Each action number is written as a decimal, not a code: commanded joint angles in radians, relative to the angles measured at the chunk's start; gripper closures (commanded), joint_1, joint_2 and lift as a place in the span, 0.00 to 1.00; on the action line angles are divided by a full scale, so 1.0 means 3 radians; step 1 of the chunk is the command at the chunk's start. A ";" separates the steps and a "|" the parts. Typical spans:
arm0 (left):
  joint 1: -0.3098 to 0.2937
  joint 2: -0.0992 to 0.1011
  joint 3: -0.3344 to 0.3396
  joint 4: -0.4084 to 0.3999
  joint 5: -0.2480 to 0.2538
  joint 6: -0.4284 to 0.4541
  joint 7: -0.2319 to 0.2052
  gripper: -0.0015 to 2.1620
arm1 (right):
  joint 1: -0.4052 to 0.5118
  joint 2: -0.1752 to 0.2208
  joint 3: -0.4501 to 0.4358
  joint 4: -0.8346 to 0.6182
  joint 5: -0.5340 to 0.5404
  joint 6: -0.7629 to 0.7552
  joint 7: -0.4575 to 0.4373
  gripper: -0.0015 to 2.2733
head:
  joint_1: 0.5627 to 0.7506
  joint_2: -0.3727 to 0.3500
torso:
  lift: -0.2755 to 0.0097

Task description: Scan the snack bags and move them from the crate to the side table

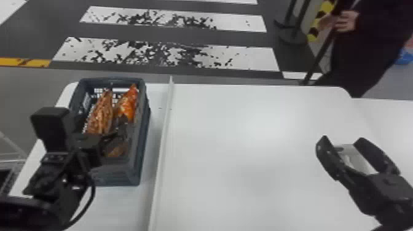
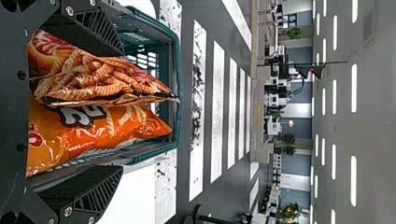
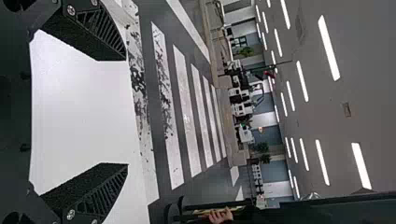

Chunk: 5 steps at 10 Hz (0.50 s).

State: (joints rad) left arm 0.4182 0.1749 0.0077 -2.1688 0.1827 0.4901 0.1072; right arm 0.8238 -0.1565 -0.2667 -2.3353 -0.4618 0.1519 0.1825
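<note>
White tbl [image 1: 252, 159]: snack bags [image 2: 93, 86] in crate [image 1: 123, 172], btwn L gripper's [image 1: 101, 119] wide-open fingers, ungripped; R gripper [image 1: 343, 139] wide open, empty.

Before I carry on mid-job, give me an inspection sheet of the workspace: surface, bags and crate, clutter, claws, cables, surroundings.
Surface: white table, pale raised strip right of the crate.
Job's things: brown snack bag and orange snack bag inside the crate; whether more lie under the left claw, cannot tell.
Clutter: nothing seen.
Grippers: left claw open at the crate; right claw open over the table's right side.
Cables: black cable loops beside the left arm.
Surroundings: striped floor beyond the table.
</note>
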 commanded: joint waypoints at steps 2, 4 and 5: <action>-0.0105 -0.0005 0.0005 0.0096 -0.0021 0.0072 0.0001 0.07 | -0.0041 -0.0046 -0.0006 0.0048 -0.0020 0.0023 0.0000 0.05 | 0.70 0.44 | 0.66; -0.0126 -0.0015 -0.0010 0.0101 -0.0072 0.0082 0.0067 0.07 | -0.0056 -0.0071 -0.0006 0.0063 -0.0030 0.0034 0.0000 0.05 | 0.70 0.45 | 0.66; -0.0141 -0.0015 -0.0010 0.0122 -0.0072 0.0092 0.0077 0.07 | -0.0056 -0.0097 -0.0006 0.0068 -0.0041 0.0034 0.0000 0.05 | 0.70 0.45 | 0.66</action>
State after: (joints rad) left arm 0.3785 0.1704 0.0048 -2.1350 0.1616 0.5152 0.1299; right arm 0.8072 -0.1821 -0.2685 -2.3154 -0.4720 0.1615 0.1827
